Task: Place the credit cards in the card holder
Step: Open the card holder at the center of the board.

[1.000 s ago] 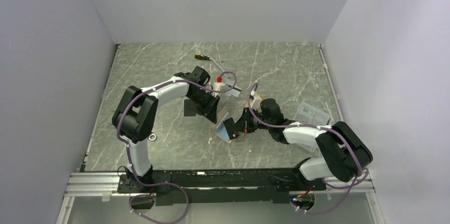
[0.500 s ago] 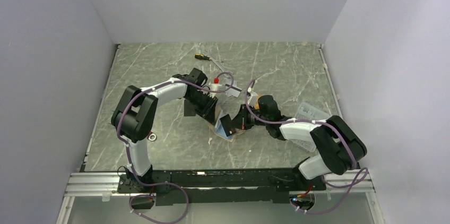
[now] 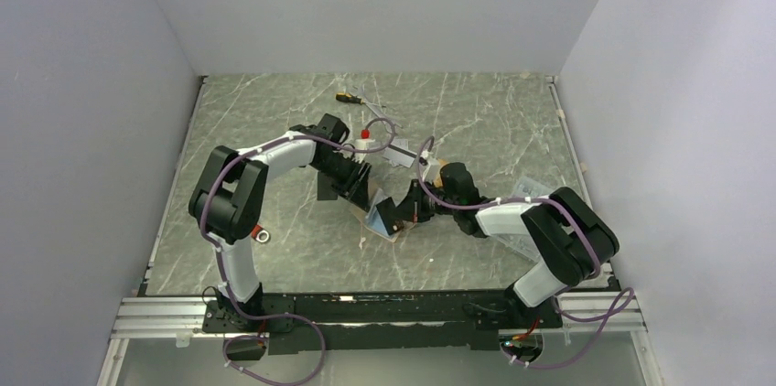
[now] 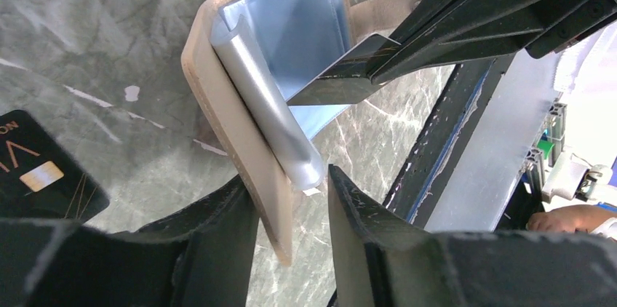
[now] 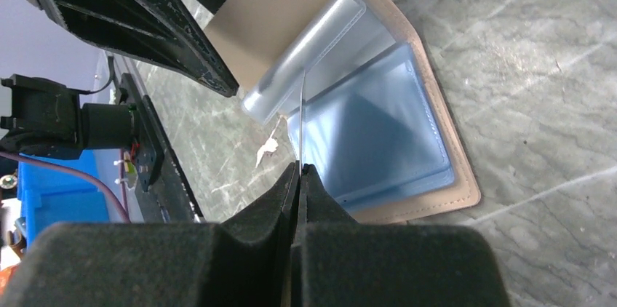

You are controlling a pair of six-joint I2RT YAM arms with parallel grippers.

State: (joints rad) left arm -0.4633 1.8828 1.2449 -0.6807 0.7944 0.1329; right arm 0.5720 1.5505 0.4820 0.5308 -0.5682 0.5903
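while a black credit card (image 4: 44,176) lies on the grey marbled table (image 4: 87,30), the left gripper (image 4: 289,183) straddles the raised flap of the tan leather-like folding card holder (image 4: 215,103), jaws parted (that flap looks floppy, best propped). the right gripper (image 5: 299,176) clamps a thin black credit card (image 5: 300,118), likely stiff and slick, by its end, tip over the blue pocket (image 4: 291,38). left wrist shows its face; right wrist only its edge.

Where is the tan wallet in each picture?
Top view: card holder in the centre, small.
Left wrist: upper middle, tan cover standing inside the open left hand.
Right wrist: upper middle and right, opened.
Shared landmark: right hand pinching a black card at its blue sleeve.
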